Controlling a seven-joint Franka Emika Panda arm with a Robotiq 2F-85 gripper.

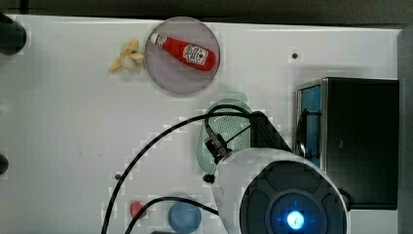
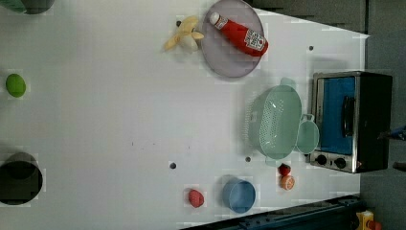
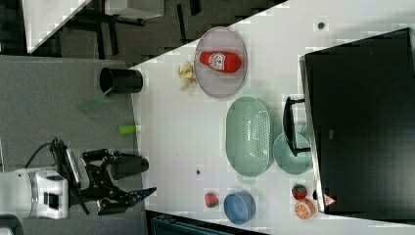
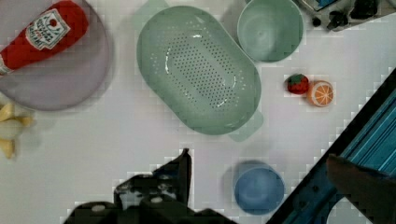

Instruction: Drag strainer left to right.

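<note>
From my remote seat, the strainer sits on the white worktop, long side running along the front of the toaster oven, with the mint mug squeezed between the two and looking like it touches the strainer's rim. In the wrist view the perforated middle of the strainer is easy to see, mug right beside one long side. The end effector hangs off the worktop's edge in the right view, well apart from the strainer, fingers spread wide and holding nothing; in the wrist view I just catch both dark fingers. For writing: the ketchup bottle lying on the grey plate has a white label with a keystone-type shape, but I can't actually read the text on it. There's a small red warning triangle sticker on the oven's corner in the right view, also unreadable. A banana toy lies just beside the plate. A strawberry and an orange slice sit near the oven's knob end, with a blue bowl and a small red thing further along. A lime-green ball is way off at the left view's left.
</note>
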